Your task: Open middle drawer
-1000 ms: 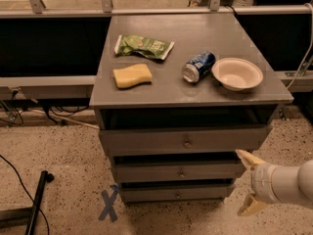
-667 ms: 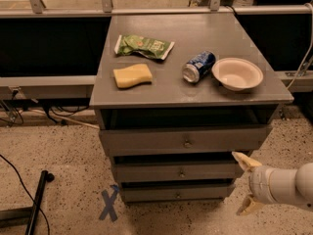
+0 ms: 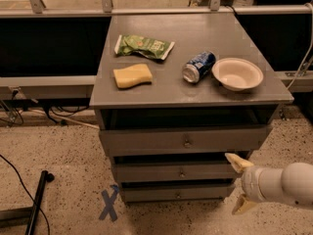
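Gripper contact with the small knob is not yet made, so the task looks barely begun: reaching, gripping and pulling all remain. Its two pale fingers are spread wide and hold nothing, hanging low at the right, just beside the right end of the middle drawer. That drawer looks shut, set between the other two fronts under the table.

Dim warm light from above; deep shadow under cabinet top; gripper lower right, brightly lit.
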You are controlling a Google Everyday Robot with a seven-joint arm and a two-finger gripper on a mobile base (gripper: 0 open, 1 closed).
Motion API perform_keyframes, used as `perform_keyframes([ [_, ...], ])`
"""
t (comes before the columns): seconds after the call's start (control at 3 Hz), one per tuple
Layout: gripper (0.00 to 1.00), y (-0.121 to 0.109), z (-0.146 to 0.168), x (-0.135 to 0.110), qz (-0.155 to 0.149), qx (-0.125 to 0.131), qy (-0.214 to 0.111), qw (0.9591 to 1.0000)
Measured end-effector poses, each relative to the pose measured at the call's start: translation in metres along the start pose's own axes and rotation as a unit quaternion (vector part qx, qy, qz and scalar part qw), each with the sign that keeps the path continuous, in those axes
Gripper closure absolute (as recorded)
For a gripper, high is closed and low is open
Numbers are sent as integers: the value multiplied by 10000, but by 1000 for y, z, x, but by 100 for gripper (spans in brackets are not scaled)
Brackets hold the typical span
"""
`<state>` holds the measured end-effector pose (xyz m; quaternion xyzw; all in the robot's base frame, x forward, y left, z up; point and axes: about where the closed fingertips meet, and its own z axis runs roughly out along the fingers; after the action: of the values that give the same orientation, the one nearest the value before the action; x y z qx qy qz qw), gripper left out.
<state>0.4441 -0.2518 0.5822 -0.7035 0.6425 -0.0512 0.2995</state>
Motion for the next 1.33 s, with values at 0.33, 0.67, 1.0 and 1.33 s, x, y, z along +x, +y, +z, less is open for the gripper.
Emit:
perform_keyframes([
  [0.33,0,10,38,19,-47,-46,138,9999],
  [0.67,0,18,66,37,20,-32,187,9998],
  [1.0,0,16,84,49,90,12,178,9998],
  [1.33,0,8,101,56,139,20,152,9998],
])
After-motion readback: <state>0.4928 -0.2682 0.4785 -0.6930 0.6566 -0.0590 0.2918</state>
